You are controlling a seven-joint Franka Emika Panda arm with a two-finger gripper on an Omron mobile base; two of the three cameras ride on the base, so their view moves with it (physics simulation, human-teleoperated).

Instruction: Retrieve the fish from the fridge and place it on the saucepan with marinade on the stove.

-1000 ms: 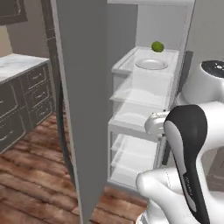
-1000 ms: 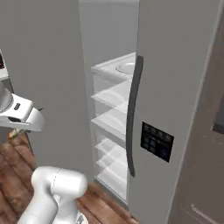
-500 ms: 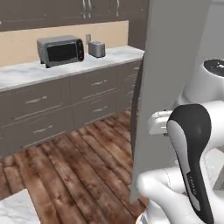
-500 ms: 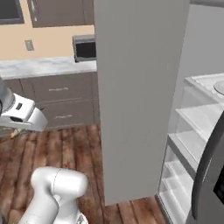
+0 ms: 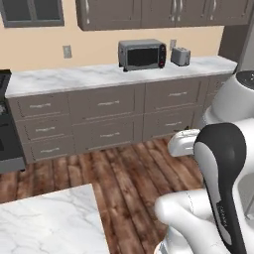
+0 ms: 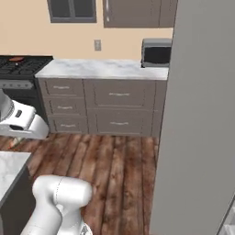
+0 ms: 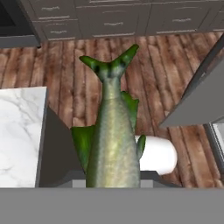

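The fridge [image 6: 202,114] door stands grey at my right; the stove [image 6: 20,64] sits far left along the counter [image 5: 114,75]. My gripper [image 7: 113,175] is clenched on the fish [image 7: 113,135], its long axis pointing away from my hand, forked tail outermost, over the wooden floor [image 7: 87,78].

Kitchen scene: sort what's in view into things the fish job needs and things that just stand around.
Job:
fish, clamped in the shut gripper
stove
fridge, door open

Standing around:
microwave
toaster
counter with drawers
island top
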